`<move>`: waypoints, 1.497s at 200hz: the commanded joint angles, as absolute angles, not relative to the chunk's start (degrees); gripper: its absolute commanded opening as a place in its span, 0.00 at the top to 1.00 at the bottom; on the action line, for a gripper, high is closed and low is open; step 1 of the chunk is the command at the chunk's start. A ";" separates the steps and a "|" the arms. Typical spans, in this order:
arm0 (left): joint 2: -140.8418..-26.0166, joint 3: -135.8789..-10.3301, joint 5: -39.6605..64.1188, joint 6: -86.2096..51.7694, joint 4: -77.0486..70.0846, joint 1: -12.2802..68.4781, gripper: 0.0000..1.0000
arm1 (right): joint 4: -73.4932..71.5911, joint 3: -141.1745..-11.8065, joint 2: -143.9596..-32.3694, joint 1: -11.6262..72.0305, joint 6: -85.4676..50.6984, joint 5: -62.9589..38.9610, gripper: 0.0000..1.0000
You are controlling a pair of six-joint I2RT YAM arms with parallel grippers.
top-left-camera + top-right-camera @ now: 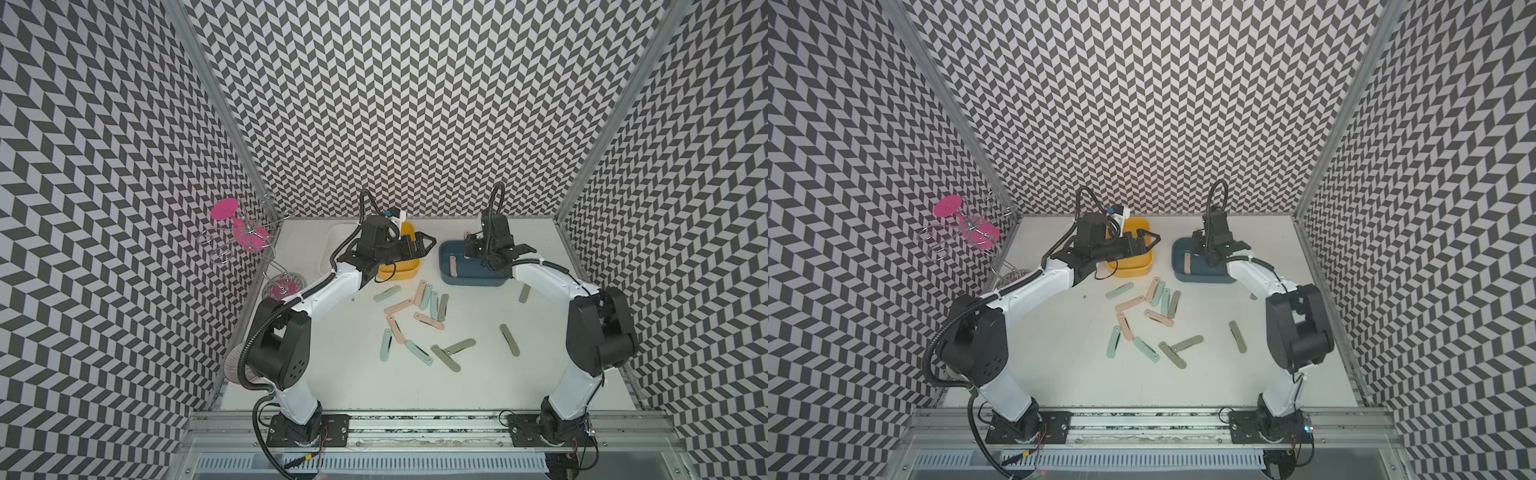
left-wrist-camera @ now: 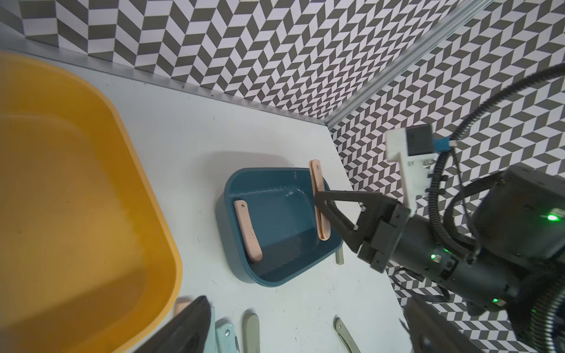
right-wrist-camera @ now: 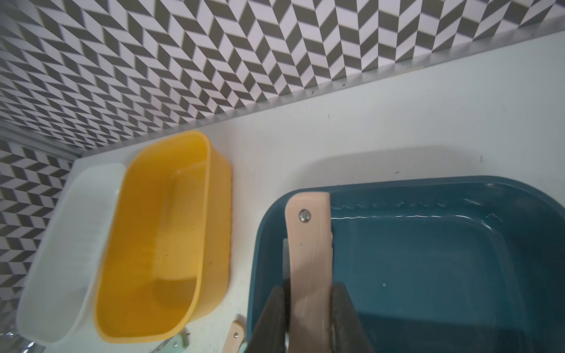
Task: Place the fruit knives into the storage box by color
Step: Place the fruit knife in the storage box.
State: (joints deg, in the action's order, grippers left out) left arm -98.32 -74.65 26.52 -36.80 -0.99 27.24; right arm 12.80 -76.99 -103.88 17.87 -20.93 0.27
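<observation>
Your right gripper (image 3: pixel 307 293) clamps peach-pink knife (image 3: pixel 309 244) over blue box (image 3: pixel 428 181), tip near rim. Release here: may catch rim, topple outside; height unclear. Left gripper (image 1: pixel 428 245) spread wide, empty.

Glossy teal plastic box (image 3: pixel 428 275), matt yellow plastic box (image 3: pixel 159 244), smooth peach knife (image 3: pixel 310 253), smooth white table (image 3: pixel 397 128)

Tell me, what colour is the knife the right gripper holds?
Peach-pink knife, clearest in the right wrist view.
</observation>
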 commanded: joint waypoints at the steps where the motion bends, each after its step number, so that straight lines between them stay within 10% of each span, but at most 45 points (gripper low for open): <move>1: -98.79 -76.72 26.74 -35.27 -0.41 27.08 0.00 | 11.93 -77.84 -106.57 17.63 -18.55 -1.44 0.81; 240: -100.80 -75.66 27.25 -34.98 -0.73 26.29 0.00 | 9.63 -83.50 -122.69 15.88 -16.23 -1.97 0.81; 299: -100.66 -75.44 27.16 -34.96 -0.67 26.24 0.00 | 9.71 -83.17 -122.66 15.73 -16.79 -2.20 0.64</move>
State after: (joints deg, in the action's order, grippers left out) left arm -99.88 -74.89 26.72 -35.62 -0.71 26.52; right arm 11.51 -82.26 -121.95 16.19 -16.49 -1.91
